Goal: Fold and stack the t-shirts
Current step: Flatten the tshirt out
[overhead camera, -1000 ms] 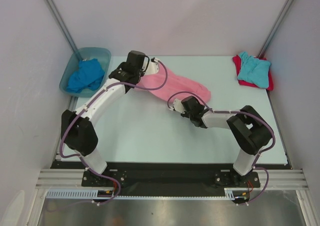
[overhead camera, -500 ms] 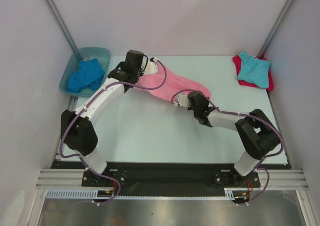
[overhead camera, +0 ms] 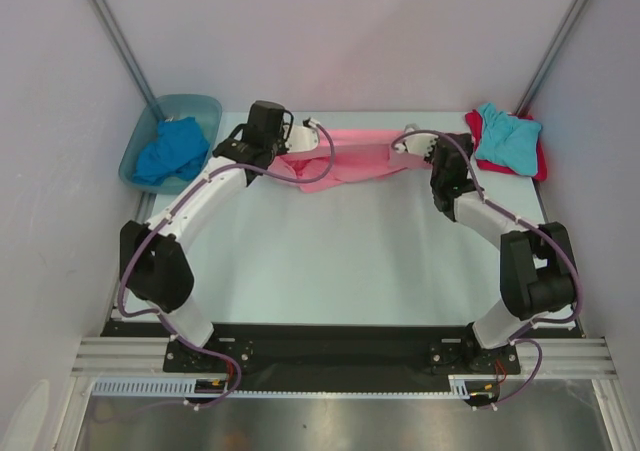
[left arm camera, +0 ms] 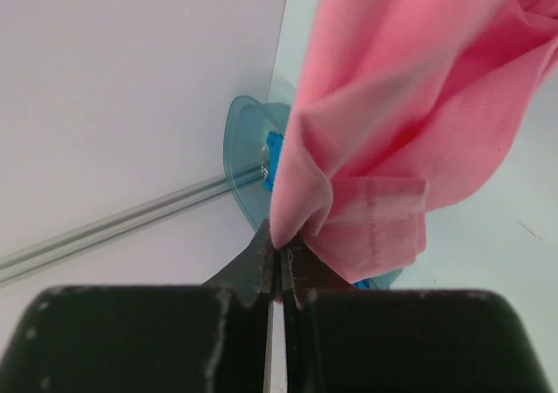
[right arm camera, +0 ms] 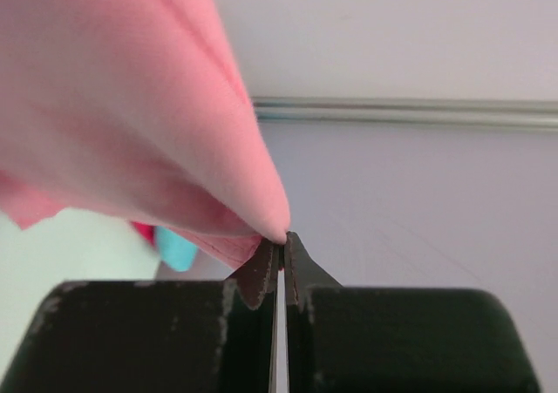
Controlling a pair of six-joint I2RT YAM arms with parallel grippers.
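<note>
Four shirts show, and none looks finished. Over the far half of the counter [overhead camera: 330,271] the pink shirt [overhead camera: 350,156] hangs stretched in a loose band. It is bunched and creased rather than flat, so its folding seems not to have begun. The tub [overhead camera: 190,98] at the far left corner holds the blue shirt [overhead camera: 170,149], which is crumpled. At the far right corner the turquoise shirt [overhead camera: 508,136] lies on the red shirt [overhead camera: 538,166], touching it. That reads as the start of a stack, though both look rumpled and how neatly they are folded cannot be told. At most two of the four seem dealt with. Pink needs spreading and folding, and blue has yet to leave the tub.

Both arms reach far forward. The left arm [overhead camera: 205,196] arcs from its base toward the far left, with its wrist near the tub. The right arm [overhead camera: 490,216] stretches up the right side, with its wrist just beside the stack. The left pincer [left arm camera: 277,252] is clamped on a gathered edge of the pink shirt, close to a stitched hem. The right pincer [right arm camera: 281,243] is likewise pinched on a pointed fold of the same cloth, its fingers nearly meeting.
</note>
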